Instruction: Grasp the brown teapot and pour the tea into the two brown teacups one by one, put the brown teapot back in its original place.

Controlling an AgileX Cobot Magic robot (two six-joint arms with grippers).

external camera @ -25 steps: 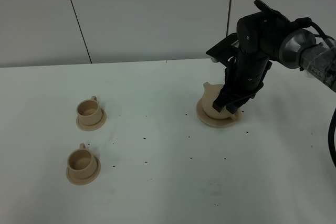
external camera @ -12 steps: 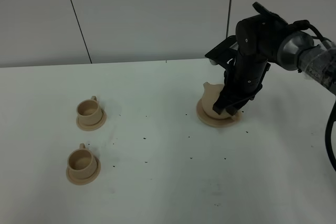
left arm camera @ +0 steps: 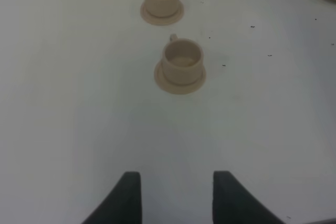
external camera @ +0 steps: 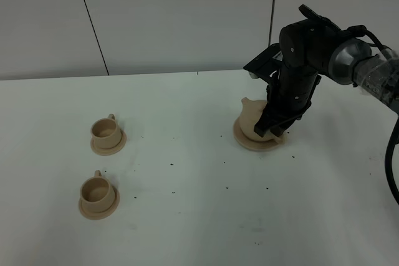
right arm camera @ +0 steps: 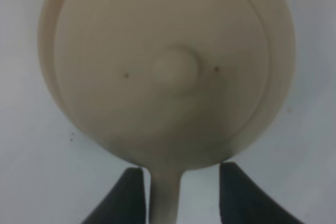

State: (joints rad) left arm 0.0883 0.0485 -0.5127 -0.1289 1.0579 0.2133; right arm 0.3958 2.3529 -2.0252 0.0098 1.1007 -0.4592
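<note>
Two cups point(external camera: 105, 132) waiting at left of the high view. Teapot point(external camera: 250, 116) on saucer point(external camera: 259, 145), right of middle. Grabbing step: right gripper point(right arm camera: 181, 184) spread around handle point(right arm camera: 164, 198), not pinching yet. Left gripper point(left arm camera: 176, 192) spread, holding nothing. Next: squeeze handle, lift gently.

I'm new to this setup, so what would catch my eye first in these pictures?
The black right arm is bent over the brown teapot at the table's back right, the right gripper straddling its handle. At the left stand the far brown teacup and the near brown teacup.
</note>
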